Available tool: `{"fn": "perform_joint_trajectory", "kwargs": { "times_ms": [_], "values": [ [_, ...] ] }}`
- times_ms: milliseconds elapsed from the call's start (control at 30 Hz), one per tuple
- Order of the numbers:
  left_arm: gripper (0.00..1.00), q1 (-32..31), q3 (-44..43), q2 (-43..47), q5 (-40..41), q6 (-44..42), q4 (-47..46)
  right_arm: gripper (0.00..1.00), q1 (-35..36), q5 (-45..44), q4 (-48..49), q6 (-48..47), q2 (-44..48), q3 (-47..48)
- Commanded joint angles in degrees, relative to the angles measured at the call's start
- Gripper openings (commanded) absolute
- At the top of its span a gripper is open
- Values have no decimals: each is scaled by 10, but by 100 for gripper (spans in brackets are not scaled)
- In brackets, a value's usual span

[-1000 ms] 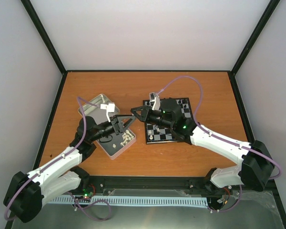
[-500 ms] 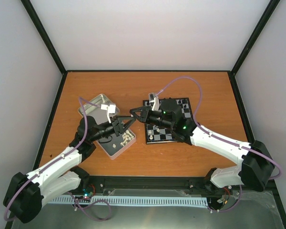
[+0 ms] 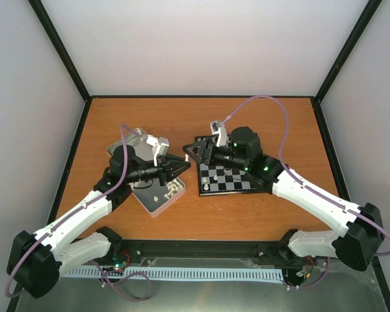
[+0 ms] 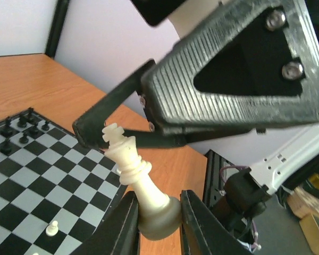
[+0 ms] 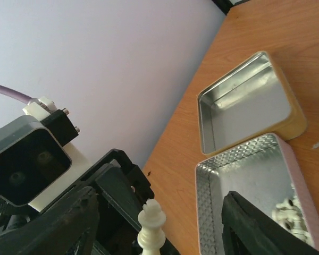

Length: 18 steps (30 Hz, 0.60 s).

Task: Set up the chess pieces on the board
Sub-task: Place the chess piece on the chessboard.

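Observation:
My left gripper [image 4: 159,204] is shut on the round base of a cream chess king [image 4: 130,162], which tilts up and to the left between the two arms. In the top view the left gripper [image 3: 181,166] hangs over the gap between the tin and the board [image 3: 229,174]. My right gripper [image 5: 159,226] is open, and its wide-spread fingers flank the king [image 5: 151,228] without touching it. A cream pawn [image 4: 52,228] stands on the board [image 4: 32,175]. Black pieces [image 4: 5,130] line its far rows.
A textured tin tray [image 3: 151,198] left of the board holds several cream pieces [image 3: 173,189]. Its plain silver lid [image 3: 131,140] lies behind it. In the right wrist view the lid [image 5: 244,101] is empty, and the tray [image 5: 239,186] holds cream pieces [image 5: 287,210].
The left gripper closed on the king's base. The right gripper then opened and let go of the king, drawing back slightly toward the board.

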<state>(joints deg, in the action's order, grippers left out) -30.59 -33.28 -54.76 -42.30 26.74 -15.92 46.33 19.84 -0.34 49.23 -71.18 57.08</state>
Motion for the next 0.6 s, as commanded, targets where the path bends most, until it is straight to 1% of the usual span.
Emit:
{"fn": "perform_joint_trajectory", "kwargs": {
  "times_ms": [0, 133, 233, 300, 433, 567],
  "values": [
    [10, 3, -55, -31, -96, -106, 39, 65, -25, 43, -123, -116, 31, 60],
    [8, 2, -86, -56, -148, -167, 79, 66, -40, 80, -249, -211, 24, 131],
    [8, 2, -106, -71, -191, -211, 94, 65, -52, 124, -290, -250, 25, 147],
    [8, 2, -122, -78, -212, -236, 105, 65, -55, 135, -316, -263, 22, 158],
    [8, 2, -138, -87, -239, -265, 111, 64, -56, 152, -333, -273, 21, 155],
    [8, 2, -152, -101, -249, -286, 133, 59, -56, 195, -327, -274, 17, 147]
  ]
}}
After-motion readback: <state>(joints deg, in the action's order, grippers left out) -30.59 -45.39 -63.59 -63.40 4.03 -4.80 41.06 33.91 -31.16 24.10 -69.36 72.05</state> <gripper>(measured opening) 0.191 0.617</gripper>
